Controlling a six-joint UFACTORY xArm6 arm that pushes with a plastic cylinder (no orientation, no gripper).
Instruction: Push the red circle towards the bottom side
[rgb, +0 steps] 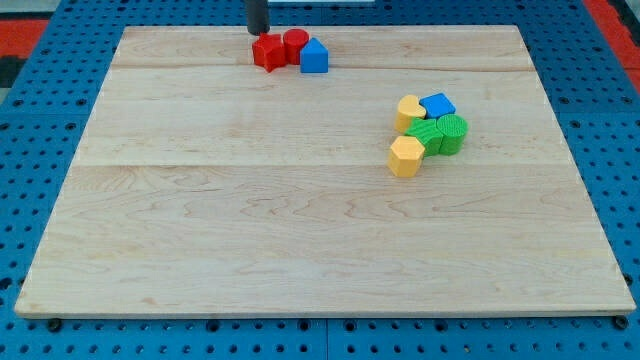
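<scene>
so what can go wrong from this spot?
1. My tip sits at the view's top, just above the red star-like block, not the red circle; a push toward the bottom would likely move the wrong block.
2. The red circle touches both that block and the blue block, so they could drag along.
3. All three lie near the board's top edge, leaving little room behind the circle.

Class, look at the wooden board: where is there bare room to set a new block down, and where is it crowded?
Bare wood fills the view's left and whole bottom of the board. Crowded spots: the top edge, where my tip touches the red star, beside the red circle and blue block; and the right cluster around the green blocks.
</scene>
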